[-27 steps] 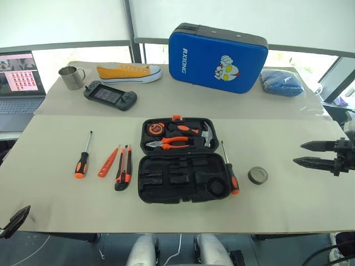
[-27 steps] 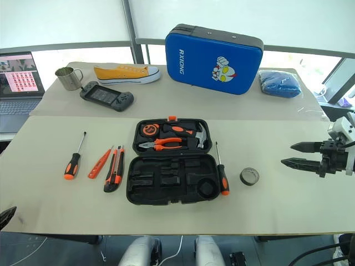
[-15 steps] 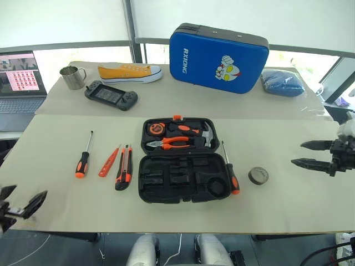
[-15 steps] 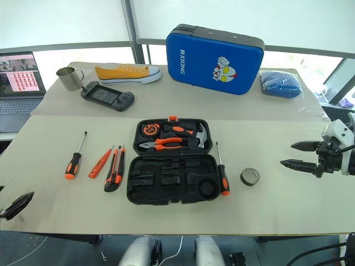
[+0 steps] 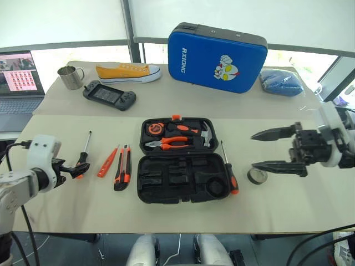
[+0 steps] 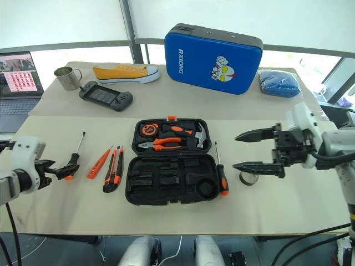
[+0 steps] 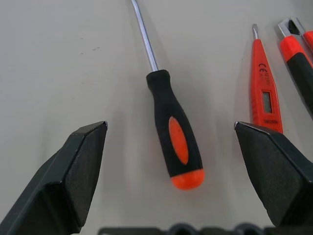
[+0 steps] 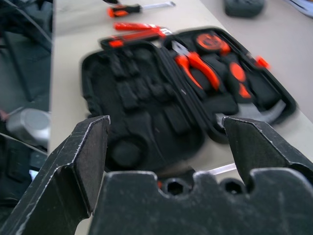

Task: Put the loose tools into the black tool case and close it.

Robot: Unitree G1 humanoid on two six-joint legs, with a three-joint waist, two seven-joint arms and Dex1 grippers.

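Note:
The black tool case (image 5: pixel 166 189) lies open at the table's middle, with pliers (image 5: pixel 173 143) and a hammer in its far half. To its left lie a screwdriver (image 5: pixel 85 151), a slim orange pen-like tool (image 5: pixel 107 162) and a utility knife (image 5: pixel 123 167). A second screwdriver (image 5: pixel 228 169) lies along the case's right edge. My left gripper (image 5: pixel 76 168) is open at the near end of the left screwdriver's handle (image 7: pixel 175 134), with a finger on each side and not touching it. My right gripper (image 5: pixel 253 149) hangs open just right of the case, pointing left at it.
A roll of tape (image 5: pixel 257 175) sits under the right gripper's near finger. Along the back stand a blue cartoon case (image 5: pixel 217 50), a blue cloth (image 5: pixel 282 82), a yellow shoe (image 5: pixel 127 72), a game controller (image 5: pixel 109 95), a metal mug (image 5: pixel 70 77) and a laptop (image 5: pixel 19 83).
My left gripper came up from the table's near left edge to the left screwdriver's handle. My right gripper swung in leftward to the case's right side and its fingers stand wider apart.

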